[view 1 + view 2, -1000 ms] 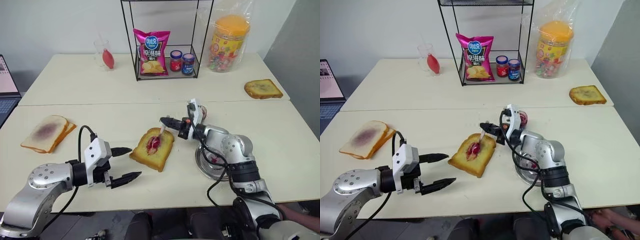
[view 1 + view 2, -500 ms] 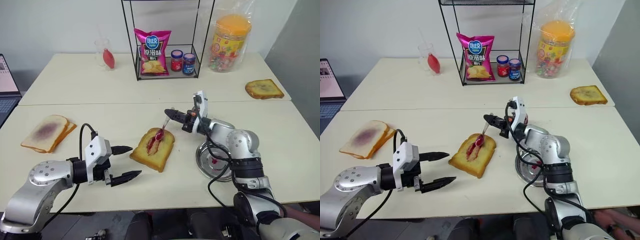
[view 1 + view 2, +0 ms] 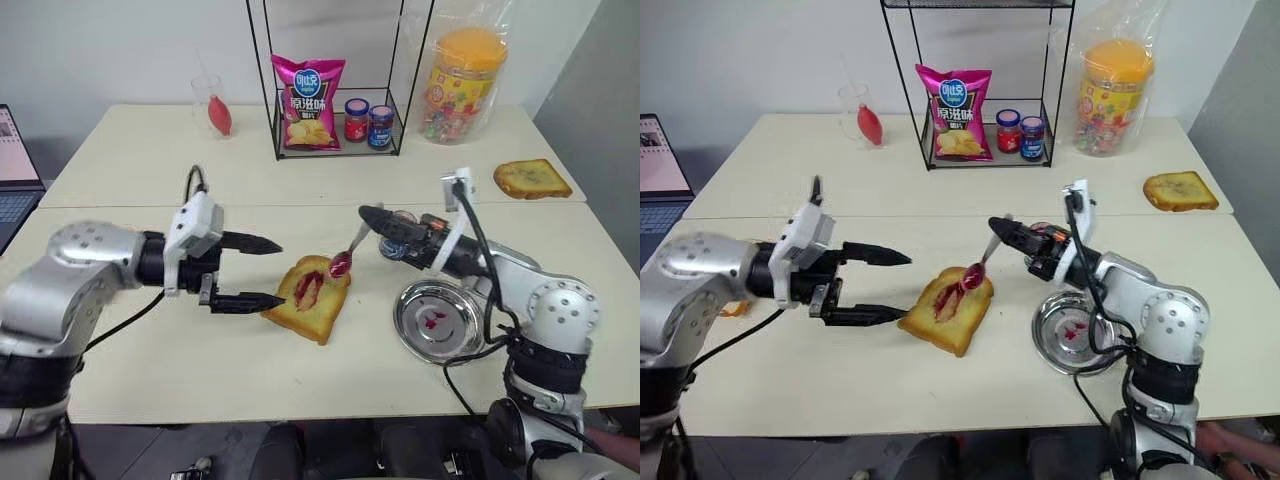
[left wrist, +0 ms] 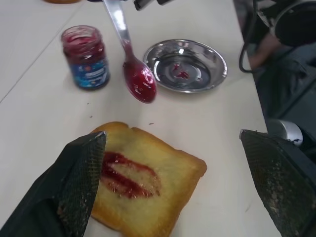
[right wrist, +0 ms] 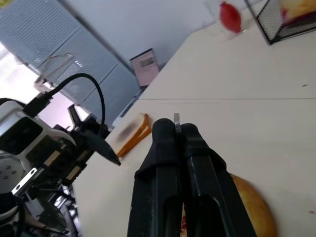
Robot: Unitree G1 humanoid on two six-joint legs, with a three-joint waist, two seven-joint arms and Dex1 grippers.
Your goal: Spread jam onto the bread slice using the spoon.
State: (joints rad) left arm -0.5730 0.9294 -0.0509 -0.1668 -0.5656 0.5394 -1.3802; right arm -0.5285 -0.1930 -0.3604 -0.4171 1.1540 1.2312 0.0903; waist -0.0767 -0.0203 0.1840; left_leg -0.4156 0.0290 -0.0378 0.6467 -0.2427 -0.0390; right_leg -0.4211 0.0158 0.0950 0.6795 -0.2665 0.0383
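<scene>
- Where the table's near left side begins, the left gripper is seen held above the cream tabletop, its two black fingers spread wide with nothing between them; a broad bare stretch of table lies beneath it and toward the near edge.
- One tapered finger is stretched over the table, and the other reaches just beside the left edge of the bread slice; contact cannot be told.
- The bread slice is laid flat near the table's middle, a thick square with a golden crust and a glossy red streak of jam smeared across its top.
- Just above the slice's far corner, the spoon is held tilted, its slim shiny handle rising to the right and its bowl coated in dark red jam; in the left wrist view the bowl is seen apart from the bread.
- The spoon's handle is pinched by the right gripper, whose black fingers are pressed together on it.
- A small glass jar with jam-smeared walls stands beyond the spoon.
- A round, polished steel plate with a few red spots is set to the right of the bread, under the right arm, with open table between the two.
</scene>
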